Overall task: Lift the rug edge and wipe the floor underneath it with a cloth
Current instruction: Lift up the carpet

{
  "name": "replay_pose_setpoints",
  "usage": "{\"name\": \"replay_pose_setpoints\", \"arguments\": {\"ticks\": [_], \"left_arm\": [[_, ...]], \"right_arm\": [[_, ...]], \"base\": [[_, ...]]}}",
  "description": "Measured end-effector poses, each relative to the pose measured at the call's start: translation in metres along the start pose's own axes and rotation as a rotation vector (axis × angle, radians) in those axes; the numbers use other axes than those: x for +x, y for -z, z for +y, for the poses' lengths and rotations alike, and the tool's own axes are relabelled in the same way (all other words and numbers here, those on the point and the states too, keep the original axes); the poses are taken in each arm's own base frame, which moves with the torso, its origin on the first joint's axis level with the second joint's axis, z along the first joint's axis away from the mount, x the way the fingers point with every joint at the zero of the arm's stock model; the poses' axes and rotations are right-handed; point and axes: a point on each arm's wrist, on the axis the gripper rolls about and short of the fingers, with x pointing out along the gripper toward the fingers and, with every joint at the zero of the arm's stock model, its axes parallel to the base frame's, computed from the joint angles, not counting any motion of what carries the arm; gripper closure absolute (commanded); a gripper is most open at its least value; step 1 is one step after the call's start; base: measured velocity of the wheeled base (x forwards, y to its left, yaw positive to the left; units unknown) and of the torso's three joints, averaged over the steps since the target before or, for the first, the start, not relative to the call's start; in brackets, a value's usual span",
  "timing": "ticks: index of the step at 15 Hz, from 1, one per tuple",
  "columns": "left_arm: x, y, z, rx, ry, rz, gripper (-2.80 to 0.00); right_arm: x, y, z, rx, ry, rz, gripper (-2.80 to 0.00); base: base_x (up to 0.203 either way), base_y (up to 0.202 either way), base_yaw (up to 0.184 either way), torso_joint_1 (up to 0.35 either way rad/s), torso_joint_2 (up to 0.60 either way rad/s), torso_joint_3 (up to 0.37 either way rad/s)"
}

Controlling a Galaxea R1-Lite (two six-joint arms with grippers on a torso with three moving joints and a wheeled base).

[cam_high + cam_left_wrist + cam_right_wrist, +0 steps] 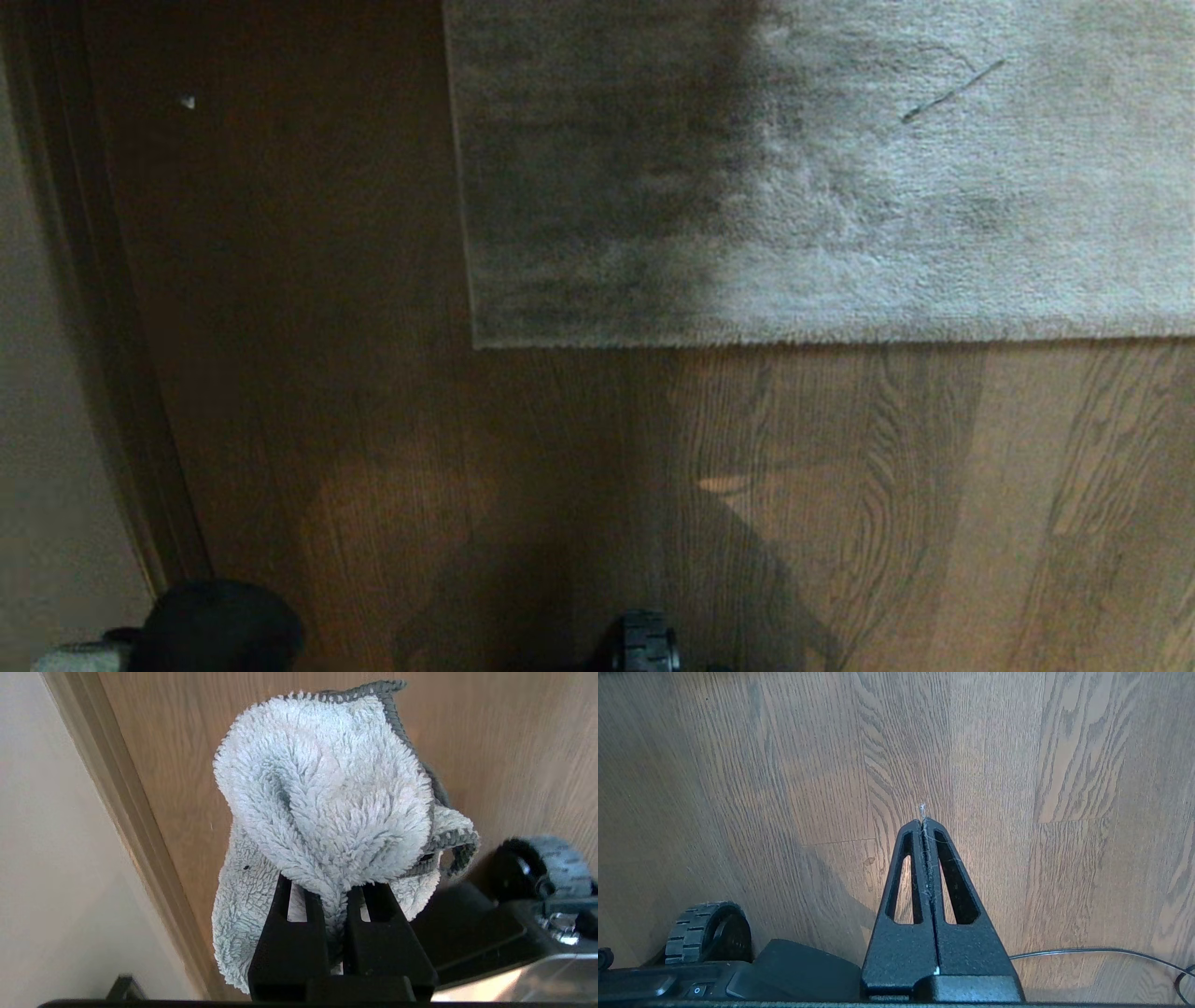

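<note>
While the light grey short-pile rug edge [747, 338] lies flat on brown wood-grain floor [840, 485], left gripper [334, 896] clamps fluffy pale cloth [322, 793], right gripper [923, 823] closed empty: lifting, wiping outstanding.

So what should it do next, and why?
Probably reach the empty right gripper toward the rug edge to lift it. The rug lies flat on the floor, while the left gripper already has its jaws clamped on the cloth.
</note>
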Motion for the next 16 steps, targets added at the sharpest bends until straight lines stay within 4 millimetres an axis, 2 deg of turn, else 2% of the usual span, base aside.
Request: {"name": "replay_pose_setpoints", "arguments": {"ticks": [6, 16], "left_arm": [[-0.0094, 0.0037, -0.0004, -0.013, -0.015, -0.125, 0.0], [-0.0105, 0.0043, -0.0004, -0.034, -0.021, -0.14, 0.0]], "right_arm": [[0.0, 0.0, 0.0, 0.0, 0.0, 0.0, 0.0], [0.0, 0.0, 0.0, 0.0, 0.0, 0.0, 0.0]], "base": [[0.0, 0.0, 0.0, 0.0, 0.0, 0.0], [0.0, 0.0, 0.0, 0.0, 0.0, 0.0]]}}
